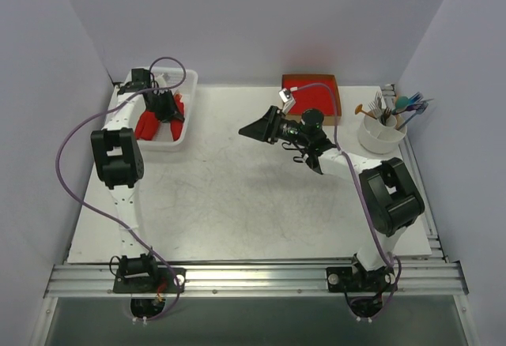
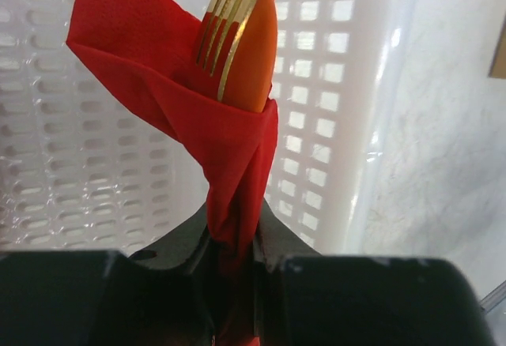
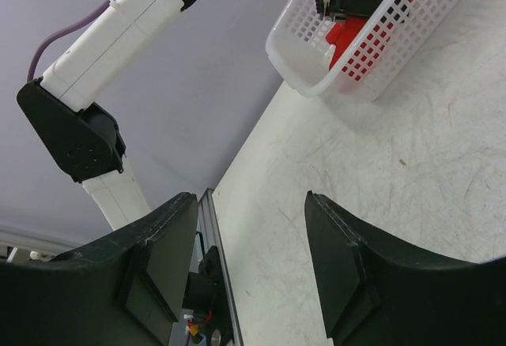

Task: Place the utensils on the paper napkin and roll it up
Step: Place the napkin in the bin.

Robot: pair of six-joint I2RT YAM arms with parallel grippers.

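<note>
My left gripper (image 1: 166, 114) hangs over the white basket (image 1: 186, 129) at the back left, shut on the rolled paper napkin (image 2: 229, 148). The red roll stands up from between the jaws; a gold-toned fork (image 2: 231, 14) and an orange spoon (image 2: 254, 54) stick out of its top. The basket's lattice wall (image 2: 79, 164) is right behind it. My right gripper (image 1: 257, 129) is open and holds nothing, hovering above the middle of the table and pointing left toward the basket (image 3: 316, 85). More utensils (image 1: 395, 107) stand in a white cup (image 1: 379, 134) at the back right.
Other red rolls (image 1: 145, 125) lie inside the basket. A thick red stack edged by brown cardboard (image 1: 311, 93) sits at the back, just behind my right arm. The table's front rail (image 3: 217, 267) shows between my right gripper's fingers.
</note>
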